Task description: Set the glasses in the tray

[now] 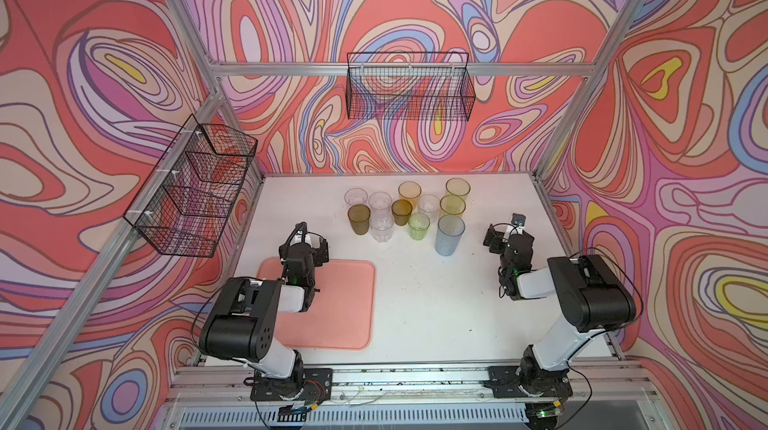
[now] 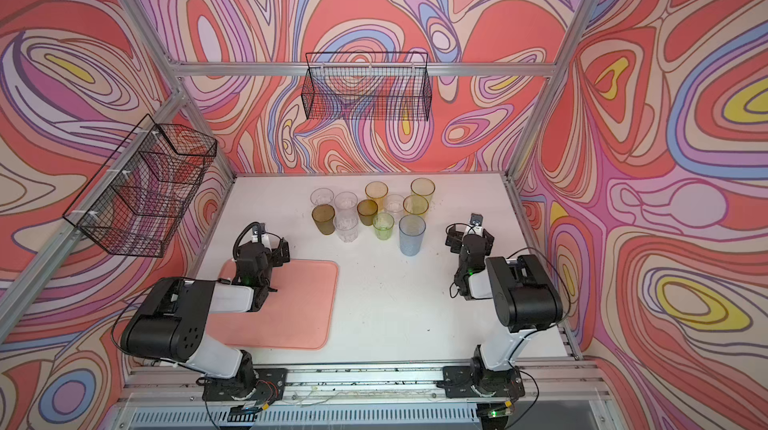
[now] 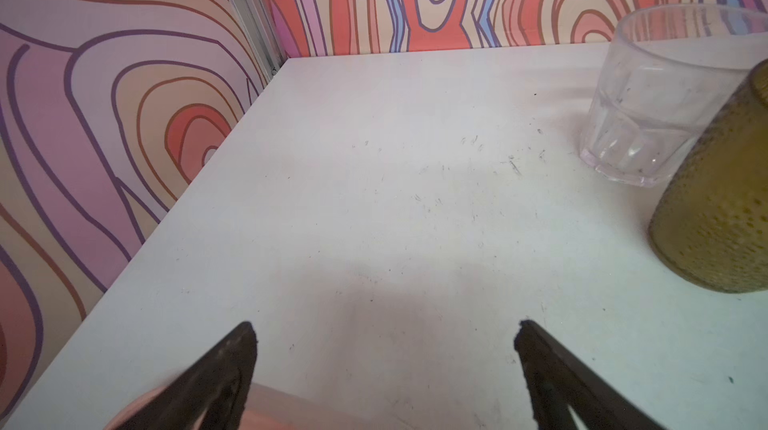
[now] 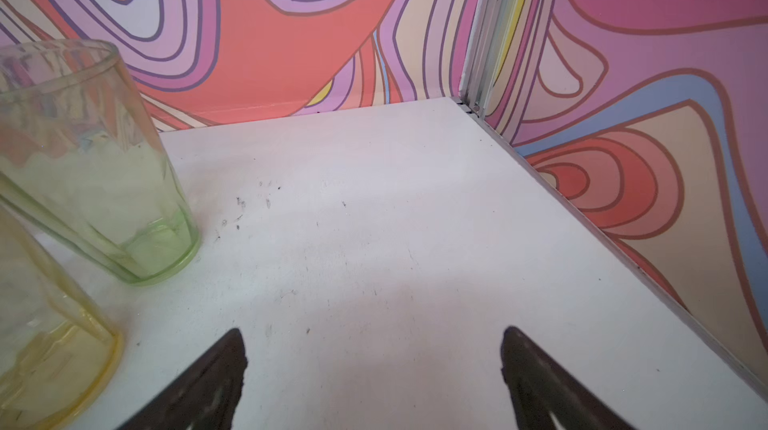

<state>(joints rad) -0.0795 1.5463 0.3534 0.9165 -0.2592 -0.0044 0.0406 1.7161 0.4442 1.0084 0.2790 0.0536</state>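
The glasses [image 1: 407, 211] stand upright in a tight cluster on the far middle of the white table in both top views, among them a tall pale blue one [image 1: 450, 234] and a brown-amber one [image 2: 323, 219]. The salmon-pink tray [image 1: 345, 307] lies near the front left with no glass in it. My left gripper [image 1: 308, 237] hangs open over the tray's far edge, left of the cluster. The left wrist view shows a clear glass [image 3: 656, 107] and a brown-amber glass [image 3: 715, 207] off to one side of its open gripper [image 3: 384, 332]. My right gripper [image 1: 509, 232] is open, right of the blue glass. Two yellowish glasses [image 4: 91, 166] stand beside the right gripper [image 4: 372, 338].
A black wire basket [image 1: 409, 87] hangs on the back wall and another [image 1: 195, 191] on the left wall. Patterned walls and metal frame posts close the table on three sides. Bare table [image 1: 432, 303] lies between tray and right arm.
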